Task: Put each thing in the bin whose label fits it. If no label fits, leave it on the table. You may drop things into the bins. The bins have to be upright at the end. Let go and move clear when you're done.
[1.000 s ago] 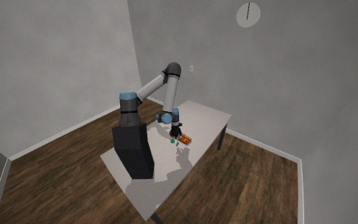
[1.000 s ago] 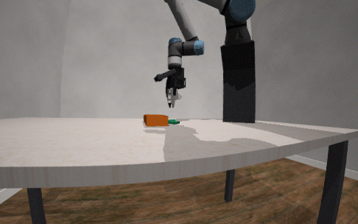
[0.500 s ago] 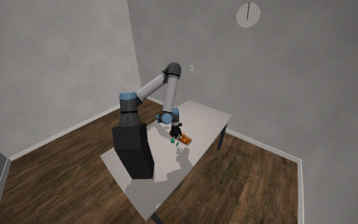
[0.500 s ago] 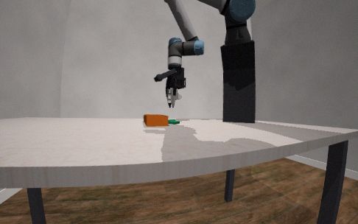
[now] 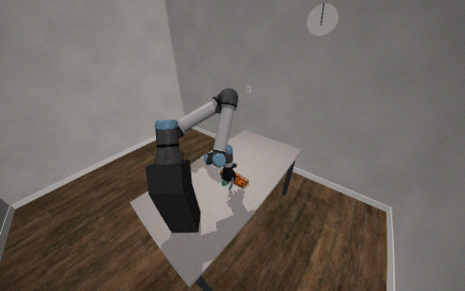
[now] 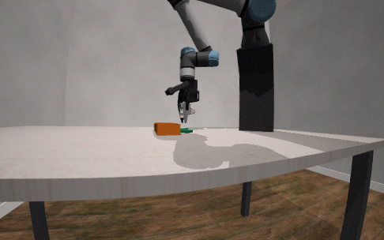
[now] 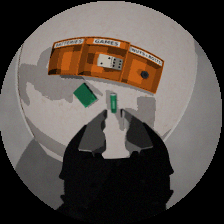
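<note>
A: Biggest first, pls. What's what?

B: The table [image 5: 258, 148] [image 6: 79, 158] [image 7: 172, 52], pale-topped w/ dark legs. Next, the arm [image 5: 225, 126] [image 6: 193, 25], bent high, its wrist over the tabletop; its dark stand [image 5: 169, 196] [image 6: 257, 95] is well apart from the bins.

A: And the claw [image 5: 229, 184] [image 6: 183, 121] [image 7: 113, 109]?

B: Points down, tips above the table. Slightly open, narrow gap betw. the fingers, nothing held.

A: Bins?

B: One orange row [image 5: 241, 180] [image 6: 167, 129] [image 7: 84, 64], upright on the table. Labels, L to R in the wrist view: BATTERIES, GAMES, NUTS+BOLTS.

A: Loose items?

B: Two. Larger: the green block [image 5: 224, 183] [image 7: 85, 95], roughly square from above, on the table near the batteries & games bins. Smaller: the green cylinder [image 5: 231, 187] [image 7: 114, 103], lying on the table betw. the row and the claw tips, approx. in line w/ the finger gap in the wrist view. It's apart from the block.

A: Contents, i.e. inside the bins?

B: Games bin: the dotted game pieces [image 7: 104, 61], pale & darker parts side by side. Nuts+bolts bin: smallest item, a small dark nut-like piece [image 7: 145, 74]; exact shape n/c, too small.
</note>
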